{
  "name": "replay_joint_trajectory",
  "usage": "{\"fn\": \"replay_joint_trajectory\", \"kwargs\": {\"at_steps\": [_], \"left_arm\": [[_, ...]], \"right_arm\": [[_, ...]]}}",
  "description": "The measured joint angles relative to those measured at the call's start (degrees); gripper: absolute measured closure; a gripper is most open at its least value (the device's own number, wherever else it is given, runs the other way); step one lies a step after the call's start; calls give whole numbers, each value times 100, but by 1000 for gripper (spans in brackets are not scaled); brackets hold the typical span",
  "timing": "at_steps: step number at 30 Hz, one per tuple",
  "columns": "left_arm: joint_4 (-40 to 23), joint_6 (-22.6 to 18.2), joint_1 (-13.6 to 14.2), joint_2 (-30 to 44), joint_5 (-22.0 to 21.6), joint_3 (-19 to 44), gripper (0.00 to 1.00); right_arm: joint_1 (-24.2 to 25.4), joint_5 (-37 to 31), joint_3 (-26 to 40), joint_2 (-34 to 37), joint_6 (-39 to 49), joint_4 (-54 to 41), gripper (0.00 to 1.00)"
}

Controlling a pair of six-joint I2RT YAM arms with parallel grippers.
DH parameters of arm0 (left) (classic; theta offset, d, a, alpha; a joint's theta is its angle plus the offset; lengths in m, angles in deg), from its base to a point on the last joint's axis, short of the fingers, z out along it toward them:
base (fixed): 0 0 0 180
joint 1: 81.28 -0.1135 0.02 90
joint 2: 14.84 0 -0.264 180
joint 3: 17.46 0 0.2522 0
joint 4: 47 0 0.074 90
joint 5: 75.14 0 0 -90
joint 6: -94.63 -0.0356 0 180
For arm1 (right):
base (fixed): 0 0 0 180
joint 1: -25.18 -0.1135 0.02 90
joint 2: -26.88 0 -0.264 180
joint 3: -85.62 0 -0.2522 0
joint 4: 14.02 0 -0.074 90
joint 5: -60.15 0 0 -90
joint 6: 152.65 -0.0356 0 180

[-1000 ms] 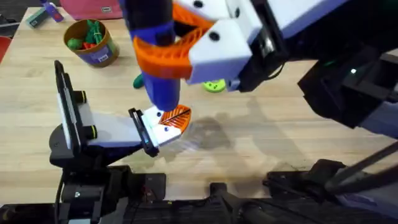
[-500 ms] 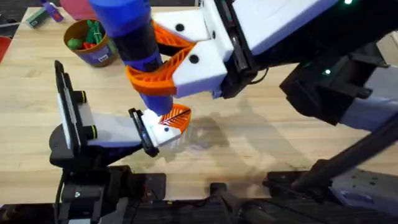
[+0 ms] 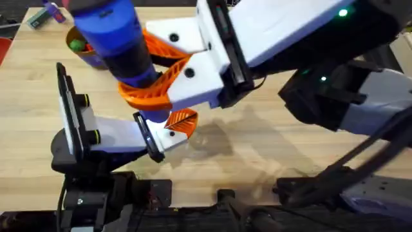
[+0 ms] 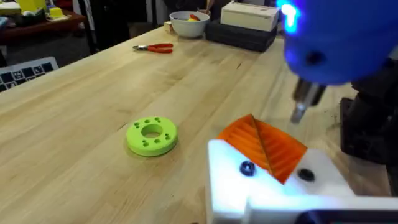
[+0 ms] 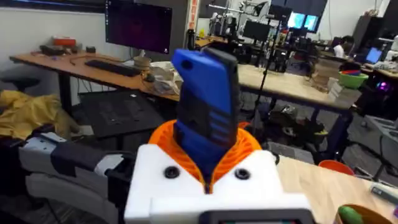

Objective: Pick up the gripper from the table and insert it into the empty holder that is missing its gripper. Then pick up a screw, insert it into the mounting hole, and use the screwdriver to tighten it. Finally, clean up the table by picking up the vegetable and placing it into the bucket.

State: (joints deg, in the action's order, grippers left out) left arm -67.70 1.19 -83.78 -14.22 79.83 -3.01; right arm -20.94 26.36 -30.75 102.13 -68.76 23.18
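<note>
Screwdriver [image 3: 119,38], blue and pen-shaped, stands nearly upright in the right gripper [image 3: 151,80], whose orange ribbed fingers are clamped around its lower body. In the left wrist view its thin metal tip [image 4: 300,107] hangs just above the far edge of the orange wedge [image 4: 264,146], close to it but whether it touches cannot be told. The wedge sits in the white holder [image 4: 261,180], which carries two dark dots on its face. From overhead the holder [image 3: 166,136] is at the end of the left gripper [image 3: 151,136], near the table's front middle; whether those fingers are closed on it cannot be told. The bucket [image 3: 87,51] stands at the far left of the table, mostly hidden behind the screwdriver. A green disc [image 4: 152,136] lies flat on the wood, well apart from the holder, and red pliers [image 4: 155,47] lie farther off near a white bowl [image 4: 189,23].
</note>
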Motion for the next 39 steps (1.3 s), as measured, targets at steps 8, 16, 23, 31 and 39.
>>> {"fn": "replay_joint_trajectory", "kwargs": {"at_steps": [8, 16, 23, 31, 39], "left_arm": [[0, 1, 0, 0, 0, 0, 985], [0, 1, 0, 0, 0, 0, 985], [0, 1, 0, 0, 0, 0, 985], [0, 1, 0, 0, 0, 0, 985], [-2, 1, 0, 0, 0, 0, 985]], "right_arm": [[-12, 0, 0, 230, 15, -4, 977], [-12, -2, 0, 251, 52, 0, 977], [-12, -2, 0, 251, 104, -174, 977], [-10, -2, 0, 386, 192, -170, 977], [4, -30, 0, 550, 262, -148, 977]]}}
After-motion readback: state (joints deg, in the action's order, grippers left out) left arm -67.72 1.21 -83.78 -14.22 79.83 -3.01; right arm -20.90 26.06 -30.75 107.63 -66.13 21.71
